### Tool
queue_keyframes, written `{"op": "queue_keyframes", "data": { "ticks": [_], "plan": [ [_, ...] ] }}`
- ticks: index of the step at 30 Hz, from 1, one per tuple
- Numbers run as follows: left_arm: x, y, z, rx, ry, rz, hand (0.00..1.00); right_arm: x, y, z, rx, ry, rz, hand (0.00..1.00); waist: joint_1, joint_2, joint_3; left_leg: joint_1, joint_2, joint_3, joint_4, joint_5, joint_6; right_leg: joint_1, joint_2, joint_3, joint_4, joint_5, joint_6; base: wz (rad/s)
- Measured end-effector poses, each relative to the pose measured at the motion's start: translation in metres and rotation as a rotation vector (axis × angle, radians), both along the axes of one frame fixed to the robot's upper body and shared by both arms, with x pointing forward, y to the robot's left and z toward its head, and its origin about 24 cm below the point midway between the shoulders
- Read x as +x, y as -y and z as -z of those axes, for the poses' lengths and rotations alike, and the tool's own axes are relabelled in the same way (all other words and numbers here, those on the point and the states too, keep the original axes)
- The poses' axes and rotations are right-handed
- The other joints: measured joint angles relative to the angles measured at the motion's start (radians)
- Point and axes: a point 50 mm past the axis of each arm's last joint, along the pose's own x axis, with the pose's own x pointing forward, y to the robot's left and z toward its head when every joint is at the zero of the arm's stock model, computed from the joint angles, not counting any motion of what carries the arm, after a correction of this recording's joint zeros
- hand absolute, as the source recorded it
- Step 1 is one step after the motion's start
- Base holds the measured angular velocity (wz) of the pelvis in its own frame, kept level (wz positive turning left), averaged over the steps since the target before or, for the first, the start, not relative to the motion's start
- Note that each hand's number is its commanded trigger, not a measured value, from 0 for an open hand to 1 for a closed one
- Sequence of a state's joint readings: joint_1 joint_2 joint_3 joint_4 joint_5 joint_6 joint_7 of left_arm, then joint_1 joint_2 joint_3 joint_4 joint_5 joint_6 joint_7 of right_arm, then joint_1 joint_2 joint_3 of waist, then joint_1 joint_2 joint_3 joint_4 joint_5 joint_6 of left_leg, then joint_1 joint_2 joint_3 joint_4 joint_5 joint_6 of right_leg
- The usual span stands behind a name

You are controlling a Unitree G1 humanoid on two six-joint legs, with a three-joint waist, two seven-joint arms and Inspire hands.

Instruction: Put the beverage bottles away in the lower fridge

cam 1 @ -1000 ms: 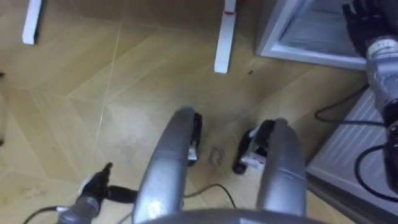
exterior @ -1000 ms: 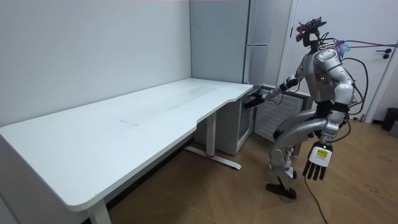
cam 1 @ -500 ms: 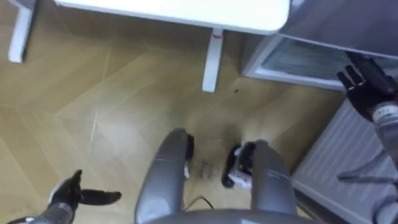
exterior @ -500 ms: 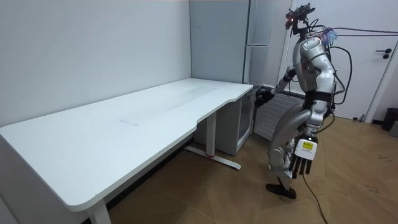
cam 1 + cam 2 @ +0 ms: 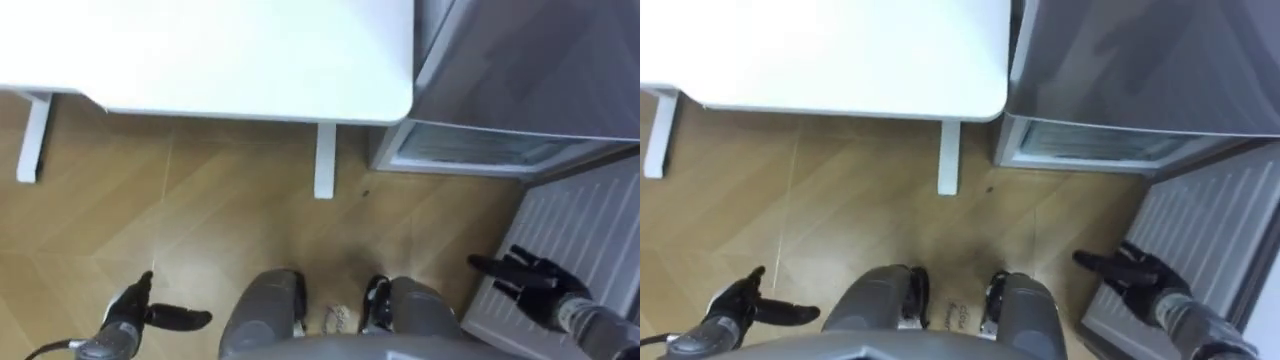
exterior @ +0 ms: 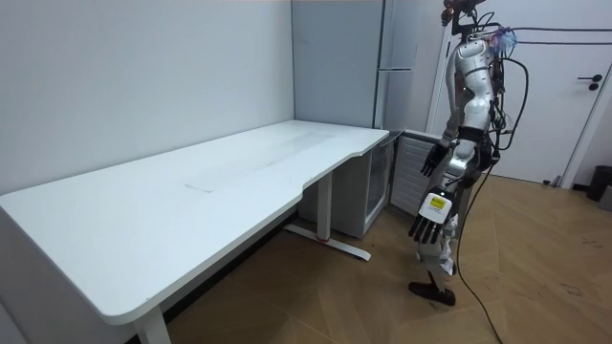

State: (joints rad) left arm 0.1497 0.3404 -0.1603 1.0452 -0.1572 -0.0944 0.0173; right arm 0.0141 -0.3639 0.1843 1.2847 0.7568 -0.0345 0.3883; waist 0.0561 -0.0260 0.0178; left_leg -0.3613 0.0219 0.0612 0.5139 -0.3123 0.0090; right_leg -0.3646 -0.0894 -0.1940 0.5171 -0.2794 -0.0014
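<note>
The lower fridge compartment (image 5: 470, 150) stands open beside the desk's end, and its door (image 5: 575, 215) is swung out on my right with the ribbed white inner side showing. My right hand (image 5: 528, 280) hangs in front of that door, open and holding nothing. My left hand (image 5: 150, 315) hangs low on the left over the wooden floor, fingers straight and also holding nothing. In the room view I stand upright at the tall grey fridge (image 6: 382, 67), with my left hand (image 6: 427, 215) and right hand (image 6: 430, 164) down by my sides.
A long white desk (image 5: 200, 50) runs to my left, its leg (image 5: 324, 160) close to the fridge. The open door (image 6: 411, 182) blocks the space on my right. Bare wooden floor (image 6: 316, 296) lies under and in front of the desk.
I have straightened up from a bend to standing tall. My right hand has come back from the lower fridge down to my side. The eye view has swung up over the desk.
</note>
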Motion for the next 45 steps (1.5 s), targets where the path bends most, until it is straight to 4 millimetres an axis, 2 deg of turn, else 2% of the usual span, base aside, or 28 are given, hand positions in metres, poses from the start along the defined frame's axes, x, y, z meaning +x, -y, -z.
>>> {"op": "queue_keyframes", "data": {
  "ticks": [3,6,9,13,17,18,21,28,32,45],
  "plan": [
    [-0.008,0.012,0.006,-0.019,-0.008,-0.028,0.00,-0.026,-0.012,0.009,0.024,-0.057,0.034,0.00,-0.010,-0.004,-0.0022,0.102,-0.003,0.011,-0.088,0.019,0.000,0.092,0.006,0.002,-0.070,0.013,0.006,-0.06],
    [-0.020,0.014,0.009,-0.027,-0.028,-0.070,0.00,-0.046,-0.025,0.015,0.039,-0.101,0.010,0.00,-0.025,-0.015,-0.0107,0.187,-0.002,0.019,-0.154,0.028,-0.007,0.164,0.015,0.006,-0.115,0.015,0.008,-0.09],
    [-0.023,0.019,0.011,-0.035,-0.035,-0.076,0.00,-0.058,-0.034,0.019,0.053,-0.121,0.015,0.00,-0.034,-0.019,-0.0124,0.250,0.002,0.022,-0.189,0.033,-0.011,0.224,0.024,0.005,-0.154,0.017,0.007,-0.05],
    [-0.023,0.029,0.014,-0.057,-0.028,-0.101,0.00,-0.059,-0.035,0.020,0.035,-0.139,-0.007,0.00,-0.048,-0.013,-0.0121,0.294,0.003,0.021,-0.214,0.034,-0.013,0.271,0.031,0.001,-0.196,0.025,0.010,0.00],
    [-0.025,0.029,0.015,-0.058,-0.020,-0.160,0.00,-0.063,-0.043,0.023,0.050,-0.145,0.040,0.00,-0.049,-0.020,-0.0120,0.329,0.004,0.021,-0.233,0.036,-0.014,0.307,0.038,0.007,-0.224,0.030,0.013,-0.01],
    [-0.028,0.029,0.016,-0.057,-0.025,-0.180,0.00,-0.065,-0.045,0.024,0.055,-0.151,0.054,0.00,-0.049,-0.015,-0.0092,0.344,0.006,0.021,-0.243,0.036,-0.014,0.325,0.042,0.007,-0.242,0.037,0.013,0.00],
    [-0.039,0.026,0.018,-0.042,-0.069,-0.217,0.00,-0.074,-0.048,0.026,0.067,-0.182,0.103,0.00,-0.051,-0.016,-0.0080,0.392,0.009,0.023,-0.266,0.036,-0.015,0.379,0.051,0.015,-0.280,0.047,0.016,-0.03],
    [-0.059,0.021,0.020,0.009,-0.156,-0.241,0.00,-0.087,-0.049,0.027,0.091,-0.241,0.188,0.00,-0.054,-0.016,-0.0086,0.427,0.012,0.035,-0.280,0.036,-0.015,0.412,0.056,0.027,-0.300,0.057,0.017,-0.06],
    [-0.059,0.021,0.020,0.017,-0.183,-0.228,0.00,-0.088,-0.049,0.027,0.086,-0.259,0.188,0.00,-0.057,-0.012,-0.0100,0.431,0.018,0.044,-0.279,0.037,-0.015,0.419,0.062,0.029,-0.315,0.073,0.014,-0.05],
    [-0.045,0.033,0.023,-0.011,-0.166,-0.221,0.00,-0.082,-0.051,0.029,0.052,-0.280,0.216,0.00,-0.060,-0.003,-0.0105,0.442,0.026,0.072,-0.300,0.042,-0.019,0.416,0.074,0.065,-0.315,0.085,0.010,-0.08]
  ]
}}
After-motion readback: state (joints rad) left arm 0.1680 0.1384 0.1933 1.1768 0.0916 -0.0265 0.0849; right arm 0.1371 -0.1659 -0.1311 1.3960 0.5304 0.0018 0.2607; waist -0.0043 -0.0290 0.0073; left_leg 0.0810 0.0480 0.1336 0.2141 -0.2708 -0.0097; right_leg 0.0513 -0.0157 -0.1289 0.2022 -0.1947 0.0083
